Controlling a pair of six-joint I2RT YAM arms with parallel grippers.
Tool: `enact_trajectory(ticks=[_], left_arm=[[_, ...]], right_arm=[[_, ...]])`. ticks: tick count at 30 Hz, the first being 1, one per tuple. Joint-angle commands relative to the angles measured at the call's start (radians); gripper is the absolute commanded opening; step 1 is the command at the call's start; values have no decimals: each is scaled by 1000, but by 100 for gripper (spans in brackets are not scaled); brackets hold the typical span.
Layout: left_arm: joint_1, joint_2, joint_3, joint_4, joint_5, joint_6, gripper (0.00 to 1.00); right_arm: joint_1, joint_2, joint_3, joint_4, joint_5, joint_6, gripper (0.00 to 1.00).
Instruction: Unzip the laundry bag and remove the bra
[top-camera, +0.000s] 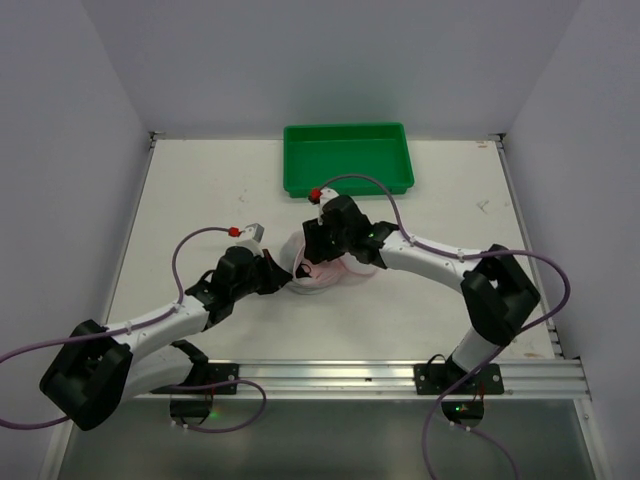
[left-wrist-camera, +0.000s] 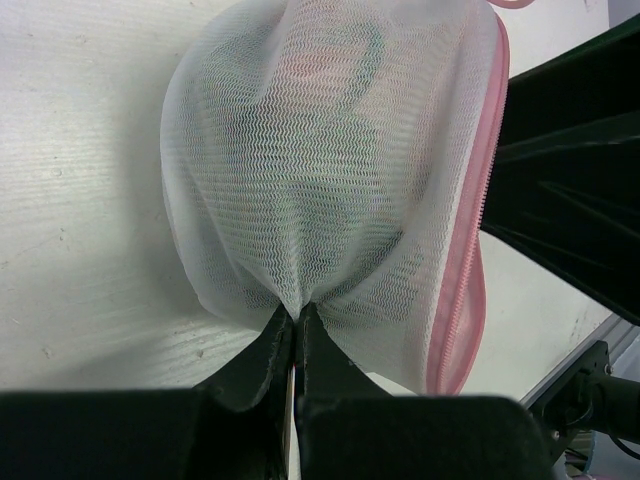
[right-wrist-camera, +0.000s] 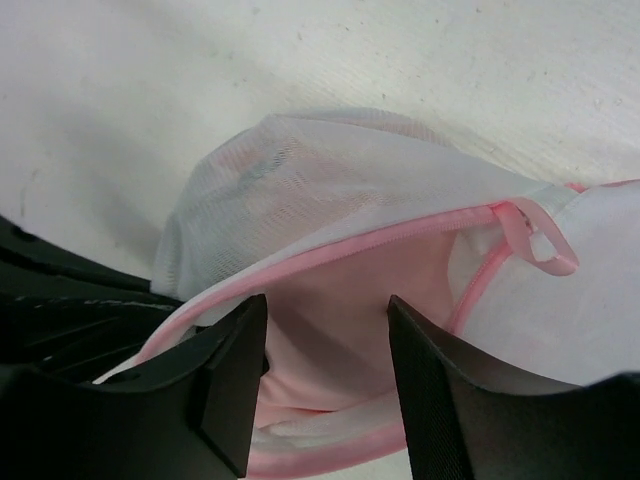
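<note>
The left gripper (left-wrist-camera: 297, 318) is clenched on a pinch of the laundry bag's (left-wrist-camera: 330, 180) white mesh, jaws nearly together, the net puckering to a point between them; the right gripper (right-wrist-camera: 325, 305) stands part open at the bag's mouth and grips nothing, though whether its fingers (right-wrist-camera: 235, 370) brush the rim I cannot tell. The bag sits on the table (top-camera: 200, 200) between the two arms, a little in front of the green tray (top-camera: 347, 187). From above, the arms hide most of the bag (top-camera: 320, 272); the left wrist view gives the bulged mesh and the pink zip (left-wrist-camera: 470, 250) curving down its side; the right wrist view shows the zip parted, a pink loop tab (right-wrist-camera: 535, 245), and pale pink cloth inside, seemingly the bra (right-wrist-camera: 330, 350).
</note>
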Motion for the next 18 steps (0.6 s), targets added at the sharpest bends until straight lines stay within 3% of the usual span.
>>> enact_trajectory(ticks=[1, 6, 14, 16, 18], left_arm=[[2, -4, 24, 4, 17, 21, 0], [4, 10, 22, 13, 21, 22, 0], [5, 44, 19, 35, 25, 21, 0], [9, 46, 16, 39, 25, 19, 0], [10, 47, 16, 41, 24, 19, 0]], right_arm=[[-17, 53, 25, -2, 21, 5, 54], [-20, 95, 25, -3, 0, 1, 56], [-18, 133, 43, -26, -34, -21, 87], [-18, 145, 40, -26, -30, -21, 86], [-18, 152, 41, -33, -26, -16, 74]])
